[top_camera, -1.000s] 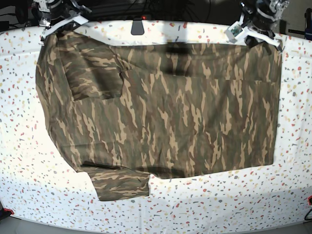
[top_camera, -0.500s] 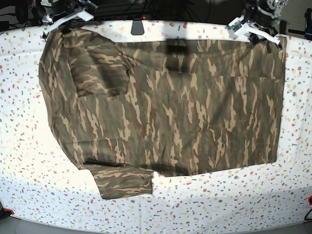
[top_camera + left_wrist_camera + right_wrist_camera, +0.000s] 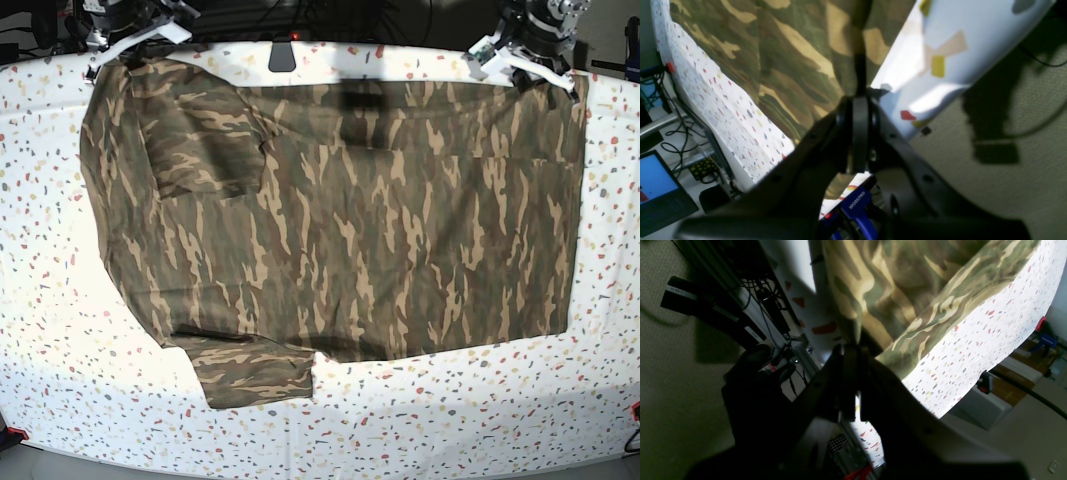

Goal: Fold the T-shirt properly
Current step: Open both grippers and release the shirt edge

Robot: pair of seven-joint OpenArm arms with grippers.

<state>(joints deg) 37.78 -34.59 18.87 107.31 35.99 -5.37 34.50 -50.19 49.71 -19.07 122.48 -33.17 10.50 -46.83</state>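
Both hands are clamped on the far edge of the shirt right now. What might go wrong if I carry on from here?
1. Left hand pinches only a thin bit of the T-shirt hem near the table edge; it may slip.
2. Right hand grips bunched cloth, so the fold may crease.
3. The near sleeve juts out and may drag skewed.

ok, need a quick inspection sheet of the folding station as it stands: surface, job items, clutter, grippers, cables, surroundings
Surface: white speckled table, brightly lit at the left.
Job's things: T-shirt spread flat, one sleeve sticking out at the near edge, the other folded in on top near the far corner.
Clutter: nothing seen on the table.
Grippers: left gripper shut on the shirt's edge at the far table edge; right gripper shut on the shirt's other far corner.
Cables: loose cables beside and under the table.
Surroundings: laptop with a blue screen, blue clamp, carpet floor.
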